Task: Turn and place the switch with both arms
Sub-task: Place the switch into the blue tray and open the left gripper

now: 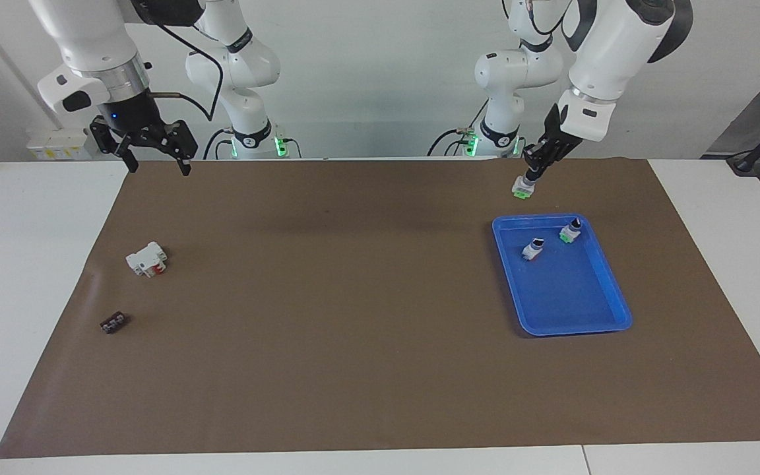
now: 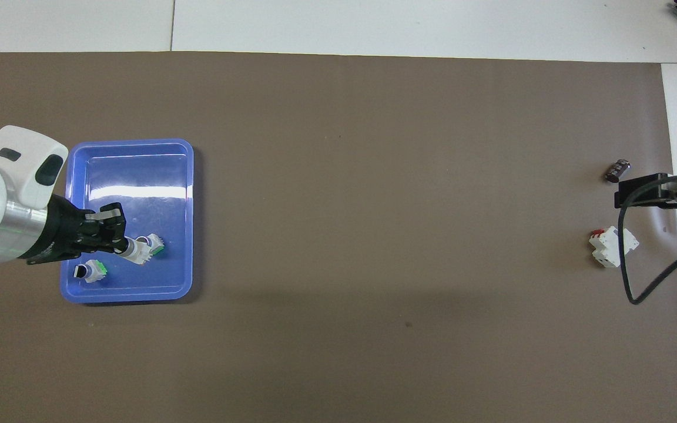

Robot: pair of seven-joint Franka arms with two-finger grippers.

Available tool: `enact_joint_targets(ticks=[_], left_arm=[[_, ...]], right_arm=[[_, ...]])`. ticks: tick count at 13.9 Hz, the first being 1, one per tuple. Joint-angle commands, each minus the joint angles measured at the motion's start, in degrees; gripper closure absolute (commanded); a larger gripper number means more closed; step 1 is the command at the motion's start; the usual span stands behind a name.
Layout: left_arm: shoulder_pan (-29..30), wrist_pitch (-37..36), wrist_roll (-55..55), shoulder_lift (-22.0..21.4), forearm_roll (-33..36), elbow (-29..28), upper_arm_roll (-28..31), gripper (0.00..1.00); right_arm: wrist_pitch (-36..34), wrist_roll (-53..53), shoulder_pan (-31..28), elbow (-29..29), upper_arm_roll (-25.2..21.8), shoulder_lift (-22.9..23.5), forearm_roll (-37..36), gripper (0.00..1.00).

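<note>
The switch [image 1: 523,188] [image 2: 134,250] hangs in the air, pinched by its dark knob end in the left gripper [image 1: 533,173] [image 2: 118,235], whose fingers are closed narrowly on it. Its white-grey body points down and ends in a base that shows bright green. It is held over the end of the blue tray [image 1: 574,330] [image 2: 130,142] nearest the robots, clear of the tray floor.

The tray sits on the brown mat [image 1: 353,297] toward the left arm's end of the worktop [image 1: 37,264]. Two more small switches stand in it, both at the end near the robots, knobs up. One, with a green base [image 1: 570,231] [image 2: 90,271], is nearer the robots. The other [image 1: 534,249] is beside it, a little farther from them; from overhead the held switch partly covers it.

The right gripper [image 1: 159,168] [image 2: 662,191] waits with its fingers spread wide, holding nothing, raised over the mat's edge at the right arm's end of the worktop.

Toward that same end a white block with a red part [image 1: 147,258] [image 2: 612,247] lies on the mat. A small dark piece [image 1: 114,322] [image 2: 617,170] lies near it, farther from the robots, apart from the block.
</note>
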Motion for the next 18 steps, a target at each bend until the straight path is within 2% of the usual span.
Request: enact_joint_targets(ticks=[1, 3, 6, 8, 10, 12, 15, 16, 17, 18], left_arm=[[3.8, 6.2, 11.9, -5.5, 0.7, -8.8, -0.2, 1.00], [5.6, 10.8, 17.2, -7.5, 0.7, -14.3, -0.2, 1.00], [8.0, 16.0, 23.7, -7.7, 0.7, -19.6, -0.2, 1.00], [9.2, 22.0, 26.8, -7.4, 0.7, -23.5, -0.2, 1.00], [9.3, 28.6, 27.5, -5.8, 0.7, -27.3, -0.2, 1.00], [9.1, 36.1, 28.2, -1.7, 0.7, -29.5, -0.3, 1.00], [9.1, 36.5, 31.1, -0.4, 0.8, -29.3, -0.3, 1.00], [9.0, 36.1, 34.0, 0.1, 0.7, -28.6, -0.3, 0.93], [8.8, 34.5, 35.1, 0.9, 0.8, -26.2, -0.3, 0.57], [8.4, 30.3, 35.1, 1.9, 0.8, -23.1, -0.3, 0.53]], right_arm=[[-1.4, 0.0, -0.2, 0.7, 0.1, -0.4, -0.6, 0.00], [-1.5, 0.0, -0.3, 0.9, -0.1, -0.4, -0.6, 0.00], [-2.9, 0.6, -0.3, 2.1, 0.0, 0.3, -0.5, 0.00], [-4.6, 0.7, -0.4, 4.0, 0.1, 1.3, -0.1, 0.00], [-5.0, 1.4, -0.3, 3.9, 0.1, 1.7, 0.0, 0.00], [-5.1, 1.8, -0.3, 3.1, 0.1, 1.3, -0.3, 0.00], [-7.0, 1.8, -0.2, 3.0, 0.5, 1.1, 0.0, 0.00], [-6.9, 1.8, -0.2, 3.0, 0.5, 1.0, 0.0, 0.00], [-6.6, 1.9, -0.3, 2.9, 0.5, 1.0, 0.1, 0.00], [-6.5, 1.5, -0.3, 2.6, 0.5, 0.9, 0.1, 0.00]])
